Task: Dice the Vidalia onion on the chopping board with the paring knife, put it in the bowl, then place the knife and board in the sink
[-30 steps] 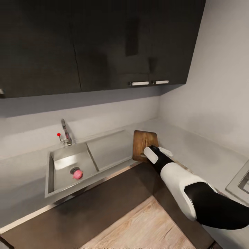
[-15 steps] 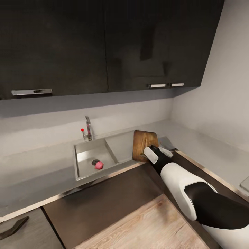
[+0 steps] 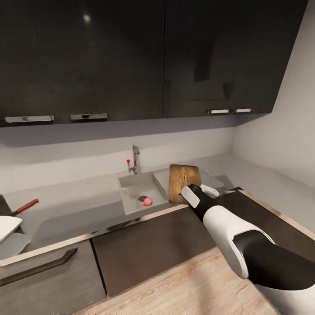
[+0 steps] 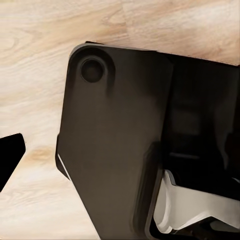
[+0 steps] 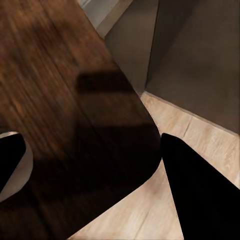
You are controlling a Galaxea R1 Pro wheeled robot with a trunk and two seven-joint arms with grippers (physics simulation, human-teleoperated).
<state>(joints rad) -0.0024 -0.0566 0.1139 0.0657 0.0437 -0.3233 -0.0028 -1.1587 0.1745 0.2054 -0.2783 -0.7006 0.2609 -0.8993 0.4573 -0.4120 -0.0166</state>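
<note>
My right gripper (image 3: 189,195) is shut on the chopping board (image 3: 183,180), a brown wooden board held in the air in front of the sink's drainboard. In the right wrist view the board (image 5: 70,115) lies between the black fingers (image 5: 200,195). The steel sink (image 3: 131,196) is set in the grey countertop (image 3: 78,205), and a small pink Vidalia onion (image 3: 148,201) lies in it by the drain. The red-handled paring knife (image 3: 25,205) lies on the countertop far to the left, beside the white bowl (image 3: 6,226). One black finger (image 4: 9,161) of my left gripper hangs over the wooden floor.
Dark wall cabinets (image 3: 131,57) hang above the counter. The tap (image 3: 135,159) with a red dot stands behind the basin. Dark base cabinets (image 3: 148,249) face me, with light wooden floor (image 3: 175,288) below. The counter turns a corner at the right (image 3: 271,183).
The whole view has shifted: the sink now looks smaller and farther right, and the knife and bowl have come into view at the left. My right arm still holds the board the same way.
</note>
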